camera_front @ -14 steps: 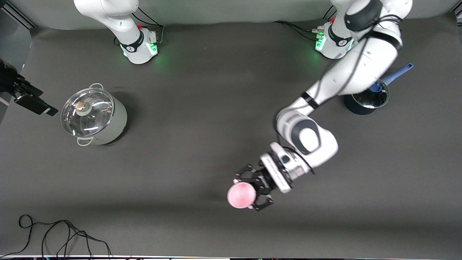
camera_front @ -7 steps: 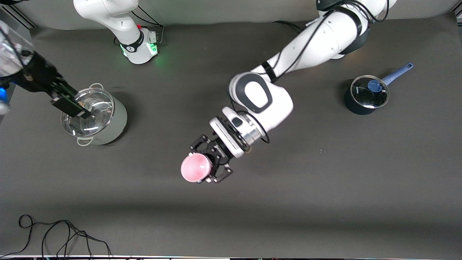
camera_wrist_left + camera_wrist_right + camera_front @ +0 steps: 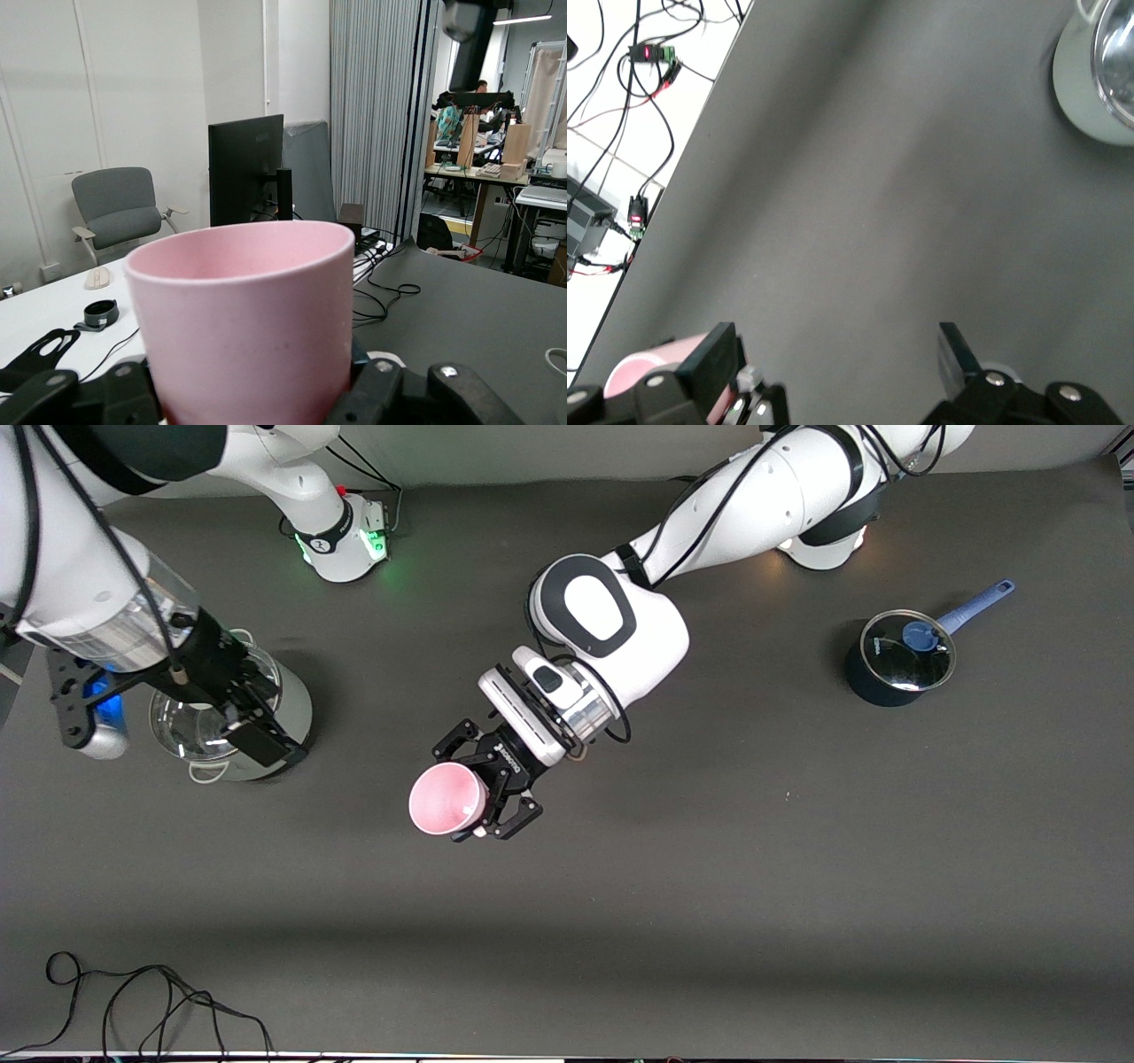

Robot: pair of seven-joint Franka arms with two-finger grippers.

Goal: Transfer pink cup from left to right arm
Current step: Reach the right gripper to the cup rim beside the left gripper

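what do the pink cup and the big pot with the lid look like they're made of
The pink cup looks like matte plastic: even pale colour, no glare. The big pot seems coated pale-grey metal; its lid looks like clear glass, reflective and see-through.

Even overhead light falls on the dark matte table (image 3: 797, 886), throwing soft shadows beside the big steel pot (image 3: 266, 717) and small blue saucepan (image 3: 895, 669), with glare on both glass lids, green glows at the arm bases, and the pink cup (image 3: 244, 328) looming close.
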